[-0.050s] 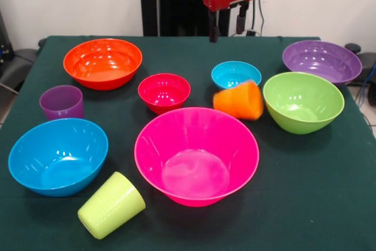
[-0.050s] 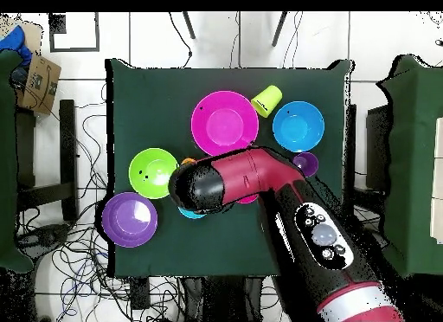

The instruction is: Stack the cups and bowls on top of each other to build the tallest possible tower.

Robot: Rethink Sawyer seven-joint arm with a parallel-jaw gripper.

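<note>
You see the biggest bowl (image 1: 197, 156) in the middle, a tipped cup (image 1: 110, 204) lower left, another tipped cup (image 1: 239, 100) upper right.

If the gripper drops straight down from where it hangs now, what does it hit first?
Probably the small light blue bowl. The gripper hangs above the table's far side, and in the overhead view the arm's head covers that bowl, with the tipped orange cup just beside. Depth is unclear, so it might land on bare table.
</note>
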